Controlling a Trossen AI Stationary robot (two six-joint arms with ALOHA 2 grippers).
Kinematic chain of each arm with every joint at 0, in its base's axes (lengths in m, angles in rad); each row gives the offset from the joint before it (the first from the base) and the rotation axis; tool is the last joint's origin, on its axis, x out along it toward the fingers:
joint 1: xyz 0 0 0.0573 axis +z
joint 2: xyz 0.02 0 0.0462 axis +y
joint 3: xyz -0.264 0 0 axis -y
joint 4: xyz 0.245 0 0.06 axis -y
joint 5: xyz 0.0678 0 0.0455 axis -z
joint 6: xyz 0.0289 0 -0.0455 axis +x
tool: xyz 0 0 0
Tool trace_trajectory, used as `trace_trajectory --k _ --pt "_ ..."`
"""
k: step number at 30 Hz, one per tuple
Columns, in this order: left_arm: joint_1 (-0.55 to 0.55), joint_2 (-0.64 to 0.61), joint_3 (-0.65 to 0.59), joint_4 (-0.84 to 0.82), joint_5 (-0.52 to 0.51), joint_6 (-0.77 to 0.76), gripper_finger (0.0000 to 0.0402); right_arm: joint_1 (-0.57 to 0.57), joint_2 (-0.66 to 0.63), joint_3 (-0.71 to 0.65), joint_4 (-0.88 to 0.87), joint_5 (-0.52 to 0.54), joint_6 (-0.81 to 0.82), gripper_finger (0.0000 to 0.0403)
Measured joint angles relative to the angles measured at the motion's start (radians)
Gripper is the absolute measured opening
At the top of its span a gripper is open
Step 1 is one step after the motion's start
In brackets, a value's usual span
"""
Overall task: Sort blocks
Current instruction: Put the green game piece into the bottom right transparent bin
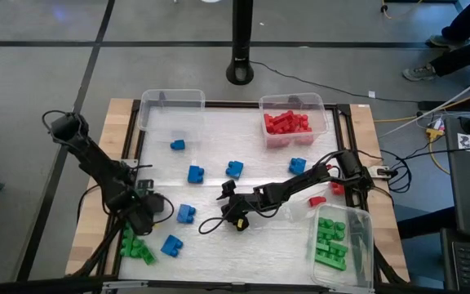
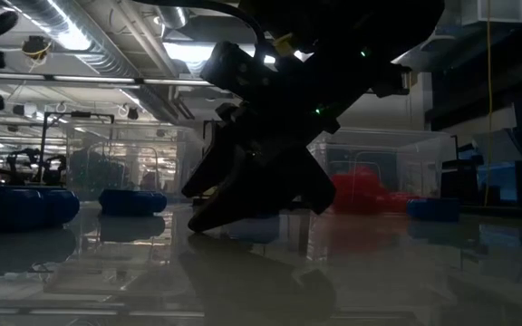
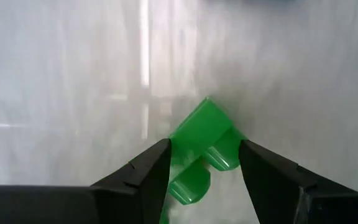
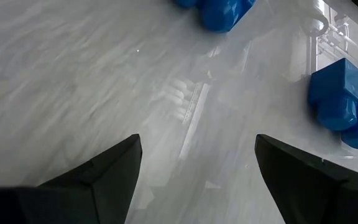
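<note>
My left gripper [image 1: 141,219] stands at the table's near left, pointing steeply down, shut on a green block [image 3: 201,124]; in the high view the gripper hides that block. More green blocks [image 1: 137,247] lie on the table just nearer. My right gripper [image 1: 233,211] hangs open low over the table's middle with nothing between its fingers [image 4: 194,155]. Several blue blocks lie loose, among them one [image 1: 186,213] between the two grippers and two [image 4: 344,102] [image 4: 219,12] ahead of the right fingers. A red block [image 1: 317,200] lies by the right arm. My left gripper pinches the green block between its two fingers, on two opposite sides [image 3: 174,148]. The fingers come from above, pointing steeply down. The block sits cornerwise in the gap, its round studs [image 3: 191,186] turned back toward the wrist. Whether it is clear of the table I cannot tell.
Three clear bins stand on the table: one [image 1: 172,110] at the far left, one [image 1: 292,122] at the far right with red blocks, one [image 1: 341,245] at the near right with green blocks. Blue blocks [image 1: 195,173] [image 1: 234,169] [image 1: 298,165] [image 1: 171,244] dot the surface. Cables trail at the right edge.
</note>
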Motion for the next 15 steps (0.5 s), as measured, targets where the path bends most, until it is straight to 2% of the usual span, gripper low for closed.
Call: trace_trajectory --k 4,8,12,15 --pt "0.035 0.001 -0.001 0.073 -0.068 -0.026 0.0182 0.0 0.0 0.0 0.001 0.0 0.0 0.0314" --pt "0.07 0.0 0.016 0.108 -0.052 -0.022 0.0182 0.0 0.0 0.0 0.002 0.0 0.0 0.0314" --pt "0.092 -0.005 0.078 0.074 -0.059 0.042 0.0182 0.0 0.001 0.0 0.002 0.0 0.0 0.0314" --pt "0.092 -0.018 0.105 0.116 -0.098 0.114 0.0182 0.0 0.001 0.0 0.002 0.0 0.0 0.0314"
